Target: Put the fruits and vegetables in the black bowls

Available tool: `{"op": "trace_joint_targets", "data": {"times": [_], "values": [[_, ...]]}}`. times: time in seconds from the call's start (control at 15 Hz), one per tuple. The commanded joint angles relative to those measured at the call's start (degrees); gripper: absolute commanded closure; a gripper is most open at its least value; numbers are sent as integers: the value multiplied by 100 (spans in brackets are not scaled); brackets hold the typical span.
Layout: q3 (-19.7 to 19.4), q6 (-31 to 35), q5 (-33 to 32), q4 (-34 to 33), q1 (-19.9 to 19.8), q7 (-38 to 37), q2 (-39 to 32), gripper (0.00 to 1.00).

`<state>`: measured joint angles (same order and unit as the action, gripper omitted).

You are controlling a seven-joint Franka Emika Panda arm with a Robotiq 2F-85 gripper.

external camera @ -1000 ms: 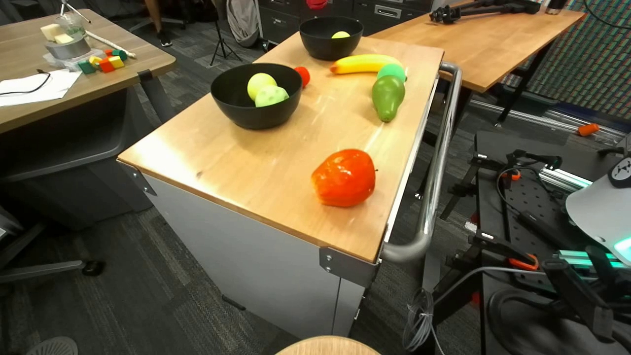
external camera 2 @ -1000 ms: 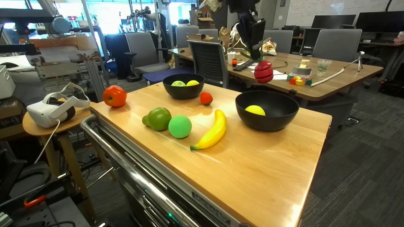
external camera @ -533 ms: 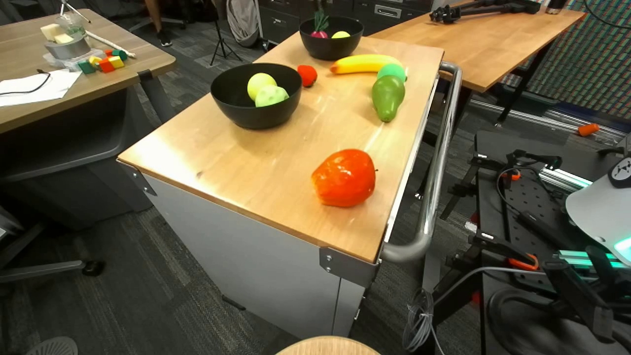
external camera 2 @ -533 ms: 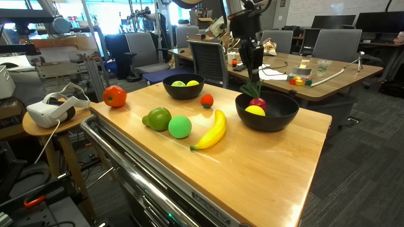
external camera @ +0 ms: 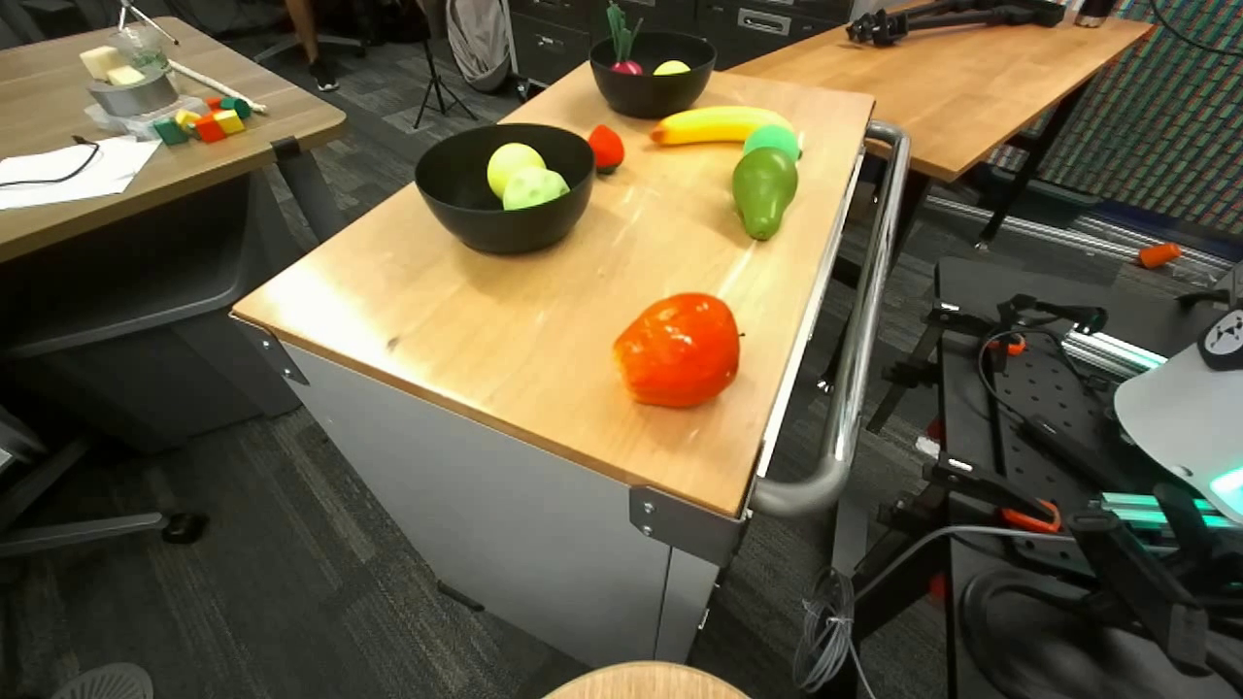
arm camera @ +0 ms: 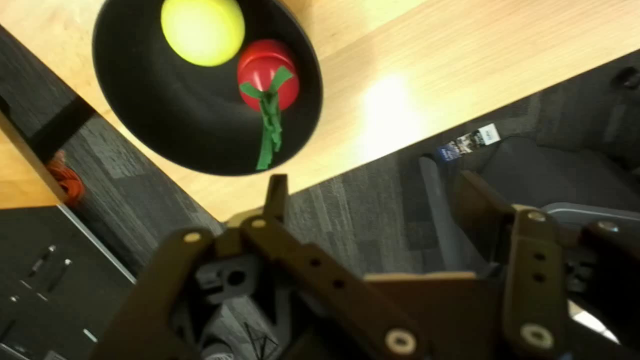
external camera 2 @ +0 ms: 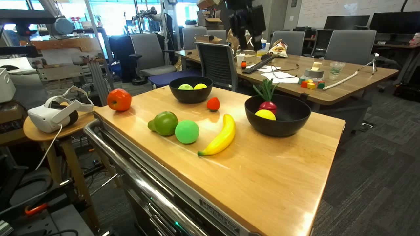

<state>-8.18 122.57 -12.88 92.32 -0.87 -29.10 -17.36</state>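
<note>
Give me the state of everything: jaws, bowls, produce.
Jaws: open, empty
Banana: loose on the tabletop
Green ball: loose there
Pear-shaped green fruit: loose there
Large red fruit: loose there
Small red fruit: loose there
Bowl nearer the banana: upright, holding leafy red vegetable and yellow fruit
Other bowl: upright, holding pale green fruit, second yellow fruit

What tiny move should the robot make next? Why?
I'd probably swing the empty, open black gripper toward the curved yellow banana: it lies on the pale wooden tabletop, while the green-leaved round red vegetable is in a round black bowl.
</note>
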Motion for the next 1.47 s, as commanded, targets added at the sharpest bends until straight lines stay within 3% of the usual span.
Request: {"op": "trace_joint_targets", "data": {"times": [0.0, 0.13, 0.2, 0.4, 0.47, 0.53, 0.73, 1.0, 1.07, 1.13, 1.4], "values": [[287, 2, 345, 489, 3, 968, 971, 0], [480, -84, 671, 438, 22, 1471, 1169, 0], [362, -65, 409, 211, -4, 1004, 815, 0], [506, -120, 545, 320, 18, 1261, 1086, 0], [581, -644, 860, 162, 29, 1544, 958, 0], [586, -1111, 494, 114, 100, 1528, 920, 0], [600, -2159, 615, 148, 40, 1982, 942, 0], [486, -3245, 873, 416, -236, 3197, 1140, 0], [444, -3221, 1068, 534, -336, 3459, 1154, 0], [508, -3071, 784, 355, -183, 2921, 989, 0], [431, -3138, 949, 476, -359, 3358, 1003, 0]]}}
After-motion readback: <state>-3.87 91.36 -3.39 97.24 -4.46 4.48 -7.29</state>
